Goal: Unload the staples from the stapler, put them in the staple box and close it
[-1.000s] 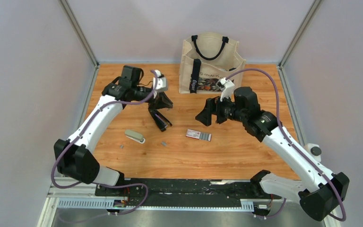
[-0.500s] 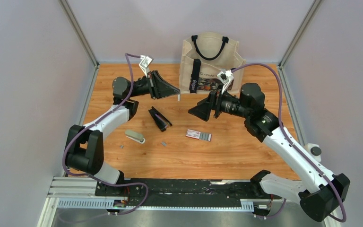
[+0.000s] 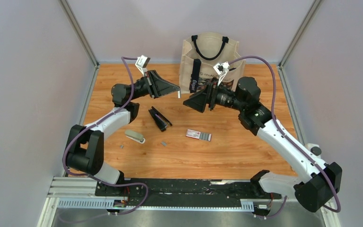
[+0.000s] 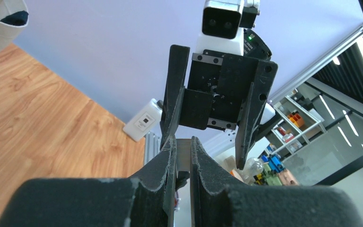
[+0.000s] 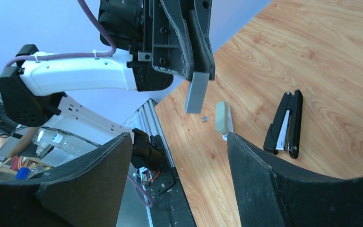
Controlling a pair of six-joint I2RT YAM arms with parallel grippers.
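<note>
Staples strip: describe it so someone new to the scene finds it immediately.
Find the beige tote bag at the far edge of the table. The left tool hangs in mid-air near the bag's front left corner. Pinched at its tips is the strip of staples, a small flat grey bar. Unlike the black stapler and the pale stapler lying below, it is off the table.

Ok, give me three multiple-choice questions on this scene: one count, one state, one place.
1. Staplers on the table: A one; B two; C four.
2. The right gripper is: A open and empty; B shut tight; C holding a stapler.
3. The staple strip is: A on the table; B in the right gripper; C in the left gripper.
Answers: B, a black stapler and a pale stapler lie there; A, its fingers stand wide apart; C, the left fingers pinch it in the air.
</note>
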